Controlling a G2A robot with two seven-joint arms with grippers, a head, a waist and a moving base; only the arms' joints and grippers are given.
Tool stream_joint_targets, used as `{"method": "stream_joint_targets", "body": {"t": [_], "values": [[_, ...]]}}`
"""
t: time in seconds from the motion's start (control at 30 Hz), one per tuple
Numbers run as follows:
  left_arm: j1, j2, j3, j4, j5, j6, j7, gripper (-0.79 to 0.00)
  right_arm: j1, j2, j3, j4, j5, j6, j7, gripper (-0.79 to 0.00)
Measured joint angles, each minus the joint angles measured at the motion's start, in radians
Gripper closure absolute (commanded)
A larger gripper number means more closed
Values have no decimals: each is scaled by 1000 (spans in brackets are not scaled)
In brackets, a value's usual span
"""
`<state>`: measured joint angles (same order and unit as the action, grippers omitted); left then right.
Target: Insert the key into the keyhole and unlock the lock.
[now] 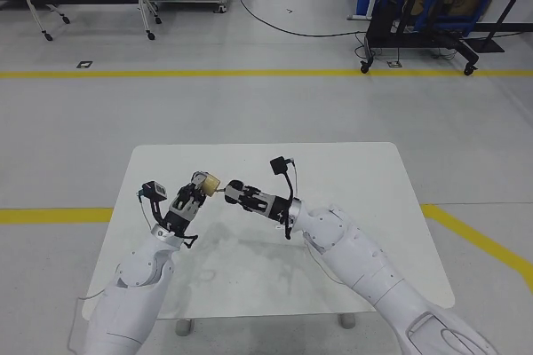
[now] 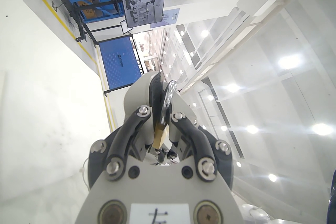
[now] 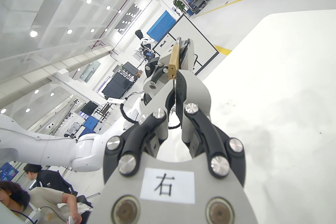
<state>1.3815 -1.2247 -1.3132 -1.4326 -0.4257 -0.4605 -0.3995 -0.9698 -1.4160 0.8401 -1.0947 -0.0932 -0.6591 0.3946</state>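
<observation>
Insertion stage, judging by the layout. Just left of centre in the top view, raised above the white surface [image 1: 355, 231]: left end effector [image 1: 198, 189] pressed together on the brass lock [image 1: 211, 185], right end effector [image 1: 233, 193] just beside it, pinching the key [image 3: 170, 99]. Tip to tip, the two.

Next move, likely: seating the blade fully along the line of the keyhole, then twisting the right wrist while holding the left grip firm against the turn. Calls for close alignment, with a jam likely under any tilt.

Right wrist view, near frame centre: thin metal blade between ribbed pads [image 3: 181, 91], tip touching the near end of the lock [image 3: 173, 62]. Depth of entry, if any: cannot tell. Left wrist view, lower centre: lock body [image 2: 159, 135] edge-on, clamped between the closed fingers [image 2: 141, 96], keyhole end hidden. Top view: line-up of both arms over the surface, with the key too small to tell.
</observation>
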Motion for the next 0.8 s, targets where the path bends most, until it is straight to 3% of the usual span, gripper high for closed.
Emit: {"method": "stream_joint_targets", "body": {"t": [0.33,0.53,0.8], "values": [[12,-11,2,-8,-30,-16,62,0,-22,-4,9,-18,-7,-6,-33,0],[11,-24,-1,8,-352,102,9,0,-62,-5,25,-75,-161,19,-206,0],[5,-45,34,5,-464,77,23,0,-129,-2,49,-172,-313,96,-365,0]]}}
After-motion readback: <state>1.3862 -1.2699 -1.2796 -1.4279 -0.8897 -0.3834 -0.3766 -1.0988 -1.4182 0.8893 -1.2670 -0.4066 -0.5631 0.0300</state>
